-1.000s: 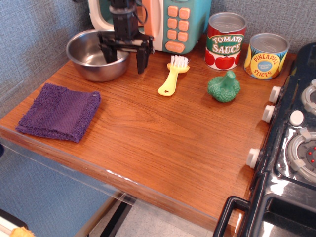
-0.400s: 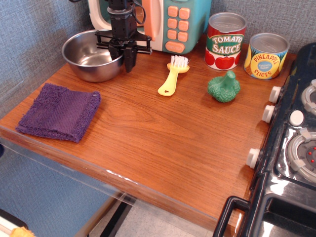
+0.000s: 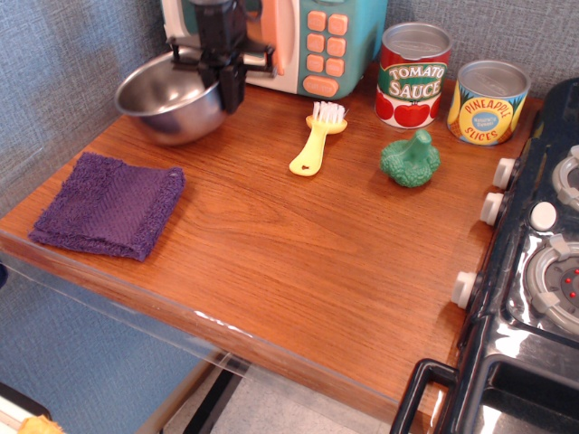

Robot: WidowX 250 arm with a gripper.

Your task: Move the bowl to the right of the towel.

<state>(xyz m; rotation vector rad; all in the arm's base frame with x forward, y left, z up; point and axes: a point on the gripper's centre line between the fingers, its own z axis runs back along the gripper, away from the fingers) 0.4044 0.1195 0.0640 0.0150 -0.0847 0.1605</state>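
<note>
The shiny steel bowl (image 3: 167,99) is at the back left of the wooden counter, tilted with its right rim lifted. My black gripper (image 3: 223,83) comes down from above and is shut on that right rim, holding the bowl a little off the wood. The folded dark purple towel (image 3: 110,204) lies flat at the front left corner, below and to the left of the bowl, apart from it.
A toy microwave (image 3: 312,41) stands right behind the gripper. A yellow brush (image 3: 317,140), green broccoli (image 3: 411,160), tomato sauce can (image 3: 412,74) and pineapple can (image 3: 488,101) sit to the right. A black stove (image 3: 534,271) borders the right edge.
The gripper closed on the bowl's right rim and rose; the bowl has lifted and tilted from where it sat flat.
</note>
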